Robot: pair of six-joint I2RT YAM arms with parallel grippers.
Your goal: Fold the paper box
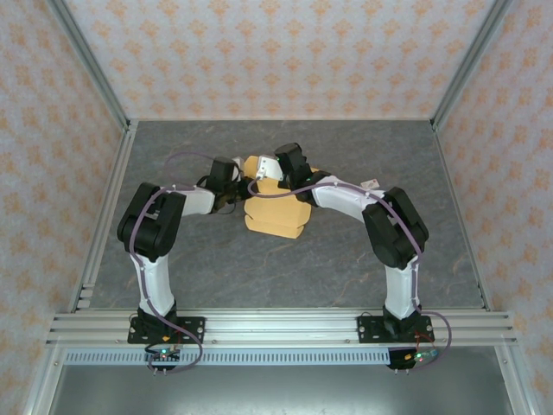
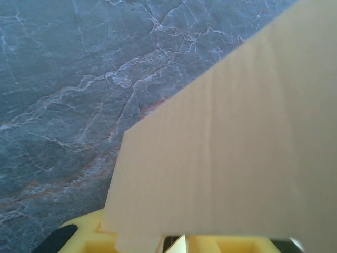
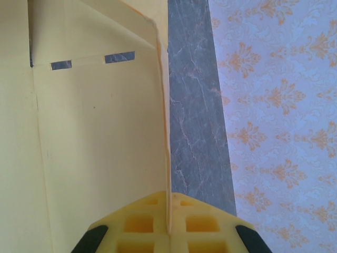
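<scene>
Right gripper (image 3: 169, 199), yellow-fingered: clamped on the upright flap edge of the light orange-tan thin cardboard paper box (image 1: 276, 216).
Left gripper (image 2: 174, 243): partly behind a raised panel, grip cannot be told.
Box: mid-way across the grey marbled table (image 1: 346, 268), between both grippers.

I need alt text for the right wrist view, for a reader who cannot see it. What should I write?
The yellow right gripper pinches the thin edge of a raised flap of the paper box. The rest of the box, with two small slits, spreads to the left; the grey marble table and a patterned wall are to the right.
</scene>
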